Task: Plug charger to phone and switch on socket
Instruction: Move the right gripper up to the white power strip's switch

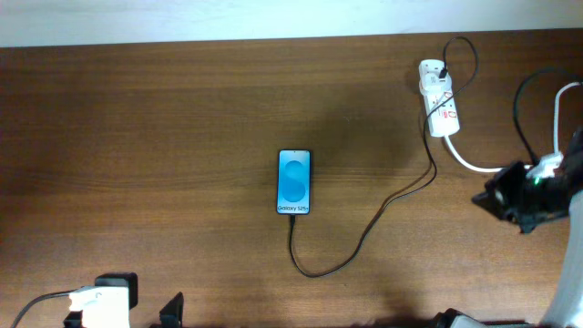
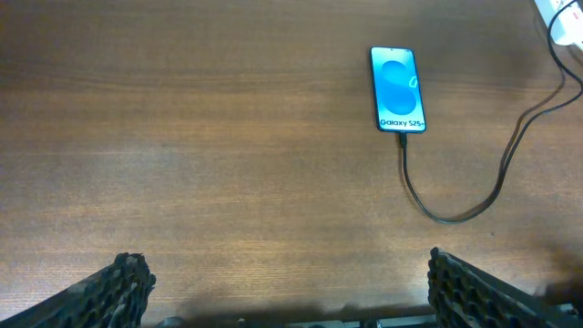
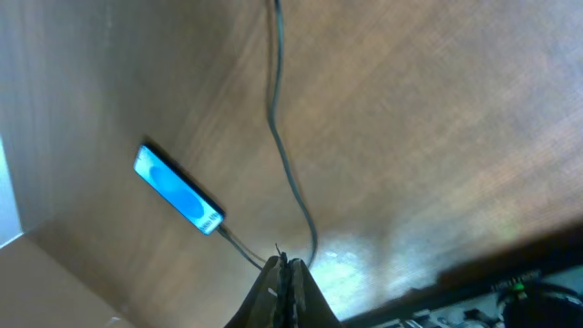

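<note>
Left gripper (image 2: 290,290) is held well above the near edge of the table (image 1: 137,137) with its two dark fingers spread wide apart and nothing between them, only bare wood grain showing in the gap. Over at the right side, the right gripper (image 3: 284,278) has its fingers pressed together into a single point, and nothing can be seen caught in them; from overhead it hangs in front of the socket's white cord, near the table's right edge. The phone (image 1: 294,182) lies flat and face up near the middle of the table, its blue screen lit, the short end with the dark text turned toward the near edge. The charger (image 1: 364,239) meets that short end, its small plug tip touching the phone's edge, and the thin black cable loops away from it, curving to the right and running up toward the socket (image 1: 439,102). The socket lies at the far right of the table, with a dark plug at its far end and a thick white cord (image 1: 474,164) leaving its near end. Its red switches are too small to tell how they are set.
</note>
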